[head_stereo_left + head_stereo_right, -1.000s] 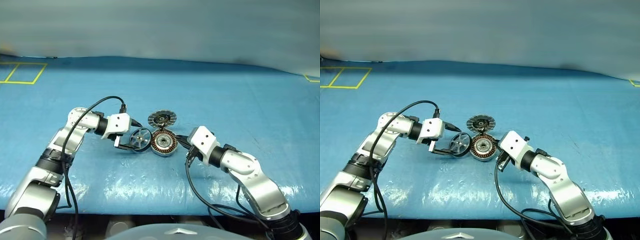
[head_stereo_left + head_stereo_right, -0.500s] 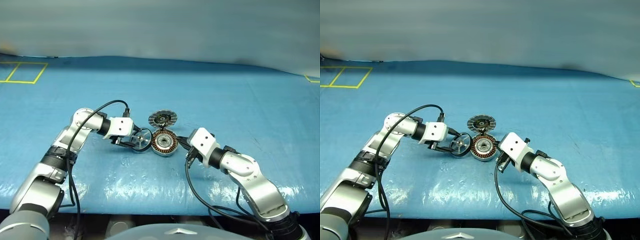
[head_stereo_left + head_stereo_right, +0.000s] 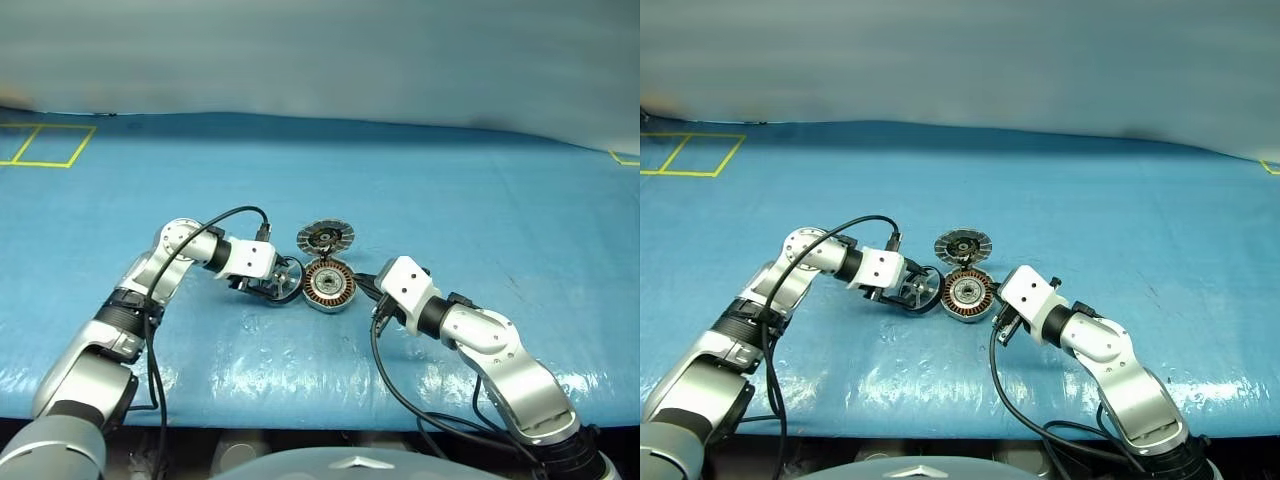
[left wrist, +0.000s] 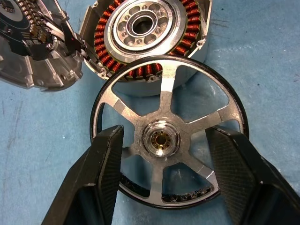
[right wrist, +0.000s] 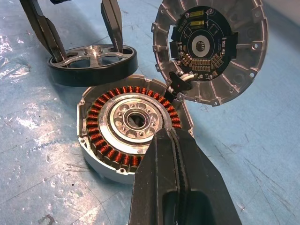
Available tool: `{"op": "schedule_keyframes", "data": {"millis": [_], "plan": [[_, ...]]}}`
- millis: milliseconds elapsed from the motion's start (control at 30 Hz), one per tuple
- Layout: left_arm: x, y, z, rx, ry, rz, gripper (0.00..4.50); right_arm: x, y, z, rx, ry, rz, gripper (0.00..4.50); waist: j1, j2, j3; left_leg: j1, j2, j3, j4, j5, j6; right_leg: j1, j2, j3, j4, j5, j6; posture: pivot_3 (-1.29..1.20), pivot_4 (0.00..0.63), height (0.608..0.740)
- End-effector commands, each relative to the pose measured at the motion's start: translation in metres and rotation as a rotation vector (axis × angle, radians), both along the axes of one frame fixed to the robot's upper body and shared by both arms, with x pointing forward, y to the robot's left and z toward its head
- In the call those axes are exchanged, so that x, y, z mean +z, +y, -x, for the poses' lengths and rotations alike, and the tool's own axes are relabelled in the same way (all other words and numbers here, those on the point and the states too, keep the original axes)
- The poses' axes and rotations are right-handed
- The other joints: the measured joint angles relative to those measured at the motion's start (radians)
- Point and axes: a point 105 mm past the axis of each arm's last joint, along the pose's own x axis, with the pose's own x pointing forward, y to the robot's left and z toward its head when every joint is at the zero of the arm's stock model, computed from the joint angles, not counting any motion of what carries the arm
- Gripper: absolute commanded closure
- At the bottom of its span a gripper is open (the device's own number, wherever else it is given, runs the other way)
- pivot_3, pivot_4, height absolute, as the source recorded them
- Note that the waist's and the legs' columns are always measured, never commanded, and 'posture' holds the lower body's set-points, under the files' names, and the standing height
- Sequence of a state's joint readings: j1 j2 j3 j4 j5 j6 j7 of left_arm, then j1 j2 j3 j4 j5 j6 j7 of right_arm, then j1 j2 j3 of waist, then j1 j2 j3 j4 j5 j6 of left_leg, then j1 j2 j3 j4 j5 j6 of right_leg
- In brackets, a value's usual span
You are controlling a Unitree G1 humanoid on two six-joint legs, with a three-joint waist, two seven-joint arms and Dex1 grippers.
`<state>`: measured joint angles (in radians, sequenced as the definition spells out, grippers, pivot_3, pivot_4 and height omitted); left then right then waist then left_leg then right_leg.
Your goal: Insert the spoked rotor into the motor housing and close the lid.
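While the left gripper (image 3: pixel 272 283) is reaching onto the spoked rotor (image 3: pixel 284 281), the motor housing (image 3: pixel 329 284) is sitting just beyond. In the left wrist view, its fingers (image 4: pixel 101 173) are straddling the hub, spread. In the right wrist view, the right gripper (image 5: pixel 172 140) is pressing shut against the housing's rim, the lid (image 5: pixel 213 47) leaning beyond.
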<state>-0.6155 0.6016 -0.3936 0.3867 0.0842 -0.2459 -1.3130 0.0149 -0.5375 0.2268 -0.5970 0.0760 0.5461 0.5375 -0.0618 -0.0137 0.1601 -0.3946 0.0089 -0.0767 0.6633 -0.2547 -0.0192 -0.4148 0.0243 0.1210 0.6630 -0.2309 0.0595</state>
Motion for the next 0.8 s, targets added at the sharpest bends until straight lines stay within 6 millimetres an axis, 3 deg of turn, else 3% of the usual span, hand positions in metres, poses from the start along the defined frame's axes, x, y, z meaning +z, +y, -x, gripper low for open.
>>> {"op": "schedule_keyframes", "data": {"millis": [33,100,300,600,800], "plan": [[-0.002,0.0,0.003,-0.033,-0.004,-0.036,1.55,0.01,0.0,0.0,-0.001,-0.046,-0.005,4.5,0.0,0.0,0.0,0.0,0.0,0.0,0.0,0.0,0.0,0.0,0.0,0.0,0.0,0.0,0.0,0.0,0.15,0.74],[-0.008,0.004,0.003,-0.037,-0.014,-0.071,1.55,0.01,0.0,0.001,-0.003,-0.046,-0.006,4.5,0.0,0.0,0.0,0.0,0.0,0.0,0.0,0.0,0.0,0.0,0.0,0.0,0.0,0.0,0.0,0.0,0.15,0.74],[-0.014,0.008,0.002,-0.02,-0.029,-0.079,2.78,0.01,0.0,0.001,-0.007,-0.046,-0.01,4.5,0.002,0.001,-0.001,0.003,0.0,0.0,0.001,0.0,0.0,0.004,0.0,0.0,0.0,0.0,0.0,0.0,0.15,0.74],[-0.024,0.016,0.007,0.055,-0.033,-0.031,2.78,0.01,0.0,0.0,-0.012,-0.05,-0.019,4.5,0.002,0.003,-0.004,0.006,0.0,0.0,0.002,0.0,0.001,0.007,0.0,0.001,0.001,0.0,0.001,0.0,0.15,0.74],[-0.007,0.012,0.004,0.135,-0.084,0.119,2.78,0.01,0.001,-0.003,-0.011,-0.051,-0.024,4.5,0.002,0.003,-0.004,0.011,0.0,0.001,0.001,0.001,0.001,0.011,0.0,0.001,0.001,0.0,0.0,0.0,0.15,0.74]]}}
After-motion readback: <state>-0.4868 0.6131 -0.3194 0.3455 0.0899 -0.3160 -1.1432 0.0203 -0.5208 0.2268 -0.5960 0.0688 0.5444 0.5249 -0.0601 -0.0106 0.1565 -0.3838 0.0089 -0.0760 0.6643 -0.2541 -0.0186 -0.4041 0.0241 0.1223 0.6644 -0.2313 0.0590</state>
